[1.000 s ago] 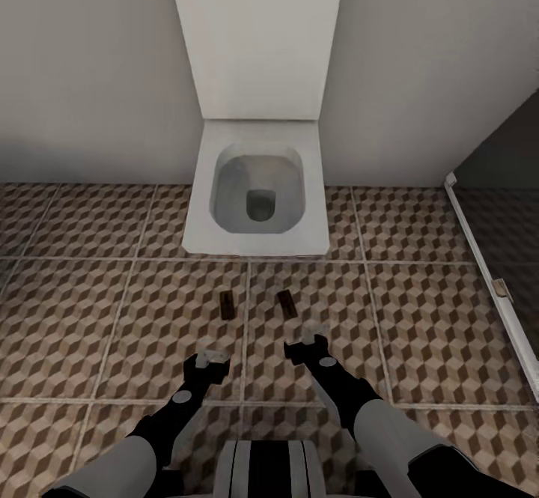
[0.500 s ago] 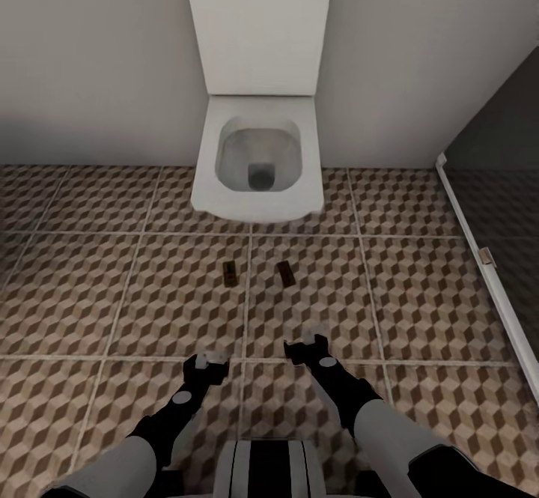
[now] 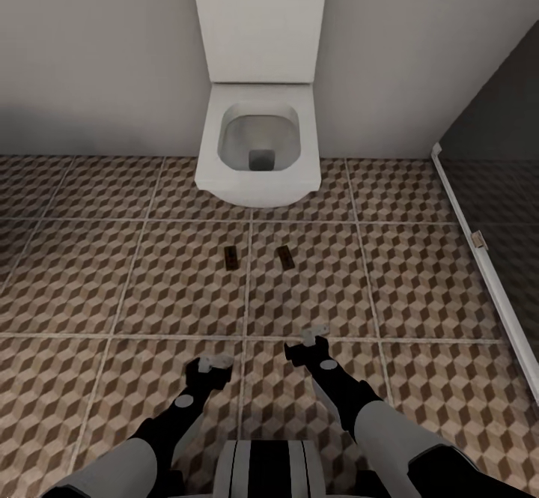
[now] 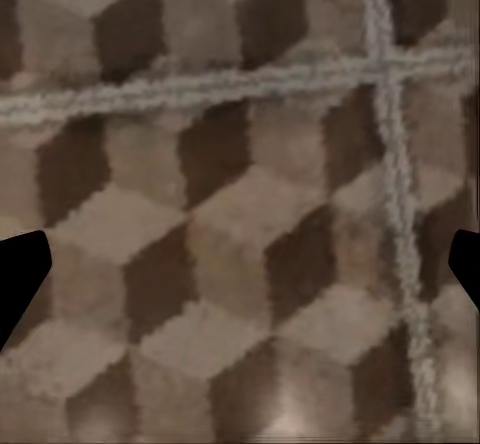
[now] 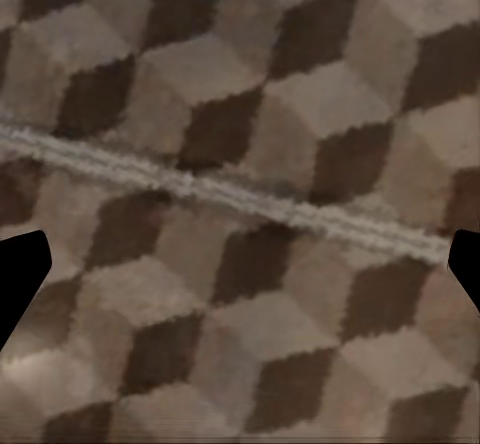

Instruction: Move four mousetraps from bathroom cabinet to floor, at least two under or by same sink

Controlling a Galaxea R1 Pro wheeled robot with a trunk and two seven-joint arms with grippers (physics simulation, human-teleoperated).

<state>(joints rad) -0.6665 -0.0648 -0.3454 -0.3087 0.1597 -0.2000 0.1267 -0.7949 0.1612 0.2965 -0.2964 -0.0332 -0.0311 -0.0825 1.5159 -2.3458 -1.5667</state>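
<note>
Two mousetraps lie on the bathroom floor (image 3: 135, 281), side by side a little in front of a white toilet (image 3: 258, 153): the left mousetrap (image 3: 231, 257) and the right mousetrap (image 3: 284, 256) sit on neighbouring tiles with a grout line between them, apart from each other and from the toilet's base. No sink or cabinet is visible from here, so I can't say how these two sit relative to the basin.

Both arms hang low over the tiles, nearer the robot than the traps. The left hand (image 3: 208, 365) is released, its fingertips spread wide at the edges of its wrist view with bare cube-patterned tile between them. The right hand (image 3: 309, 341) is likewise spread and carries nothing.

To my eye, two traps are set down and two are left to fetch. The next move likely calls for turning the base away from the toilet and heading to the cabinet, empty-handed, for the remaining pair.
</note>
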